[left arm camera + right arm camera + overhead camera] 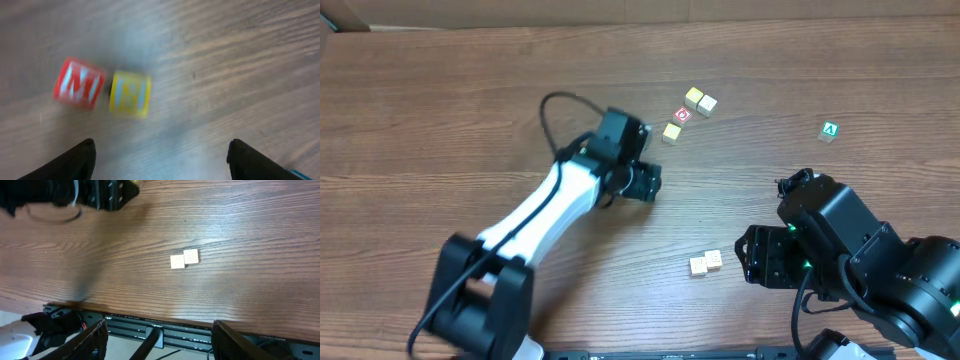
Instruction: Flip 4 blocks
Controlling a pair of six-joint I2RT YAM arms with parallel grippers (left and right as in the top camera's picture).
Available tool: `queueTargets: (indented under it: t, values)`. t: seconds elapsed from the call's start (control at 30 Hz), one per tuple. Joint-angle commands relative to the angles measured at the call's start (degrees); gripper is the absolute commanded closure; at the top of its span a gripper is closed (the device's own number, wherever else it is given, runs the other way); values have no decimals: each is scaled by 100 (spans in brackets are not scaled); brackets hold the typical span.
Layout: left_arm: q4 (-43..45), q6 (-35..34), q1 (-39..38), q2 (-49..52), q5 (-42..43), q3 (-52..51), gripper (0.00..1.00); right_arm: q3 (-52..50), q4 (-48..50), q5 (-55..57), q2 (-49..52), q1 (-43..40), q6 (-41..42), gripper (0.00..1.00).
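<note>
A red block with a white "M" [79, 82] and a yellow block [130, 93] lie side by side on the wood ahead of my left gripper [160, 148]. That gripper is open and holds nothing. From overhead, the red block [682, 116] and yellow block [672, 132] sit just up and right of the left gripper [648, 181]. Two pale blocks [700, 100] lie beyond them. Another pair of cream blocks [706, 263] rests just left of my right gripper [752, 255]. In the right wrist view this cream pair [184, 259] lies ahead of the open, empty right gripper [160, 326].
A green "A" cube [830, 130] stands alone at the right rear. The table's front edge [150, 311] runs just ahead of the right fingers, with a black rail and cables below it. The left arm [545, 205] stretches diagonally across the table.
</note>
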Motion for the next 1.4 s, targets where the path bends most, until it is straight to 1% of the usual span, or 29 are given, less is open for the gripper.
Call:
queueTargets:
  t: [0.0,0.07,0.17,0.3,0.47,0.53,0.6,0.77,0.9,1.0,1.1,1.17,1.2,1.3,1.37]
  values:
    - [-262,1147,4,678,-184,741,20,111,24,-61,-20,-33,26,33]
    - [-444,1408,4,931,-179,968,18,111,22,-59,-20,-33,24,33]
    - [-621,1659,4,1187,-177,1126,19,111,24,-57,-20,-33,24,32]
    - [-752,1775,-2,1403,-101,1139,24,111,28,-52,-20,-33,22,32]
    - [-765,1838,-114,1539,-103,1139,25,111,48,-52,-20,-33,22,32]
    - [-754,1875,-190,1543,-103,1139,28,111,48,-50,-20,-33,22,32]
    - [-745,1875,-256,1543,-103,1139,30,111,48,-50,-20,-33,22,32]
    - [-697,1853,-356,1543,-109,1139,29,111,48,-52,-20,-33,22,32]
    - [-535,1510,-350,1543,-234,1139,32,111,37,-55,-20,-33,22,32]
    - [-435,1154,-350,1543,-444,1139,37,111,37,-55,-20,-33,22,32]
    - [-404,1016,-350,1543,-455,1139,44,111,42,-55,-20,-33,22,32]
    - [-413,1008,-350,1543,-452,1139,55,111,46,-55,-20,-33,24,32]
    - [-424,1010,-350,1543,-452,1139,58,111,44,-55,-20,-33,24,32]
    - [-461,1008,-350,1543,-455,1139,74,111,44,-55,-20,-33,24,32]
    - [-485,984,-350,1543,-457,1139,76,111,44,-55,-20,-33,24,32]
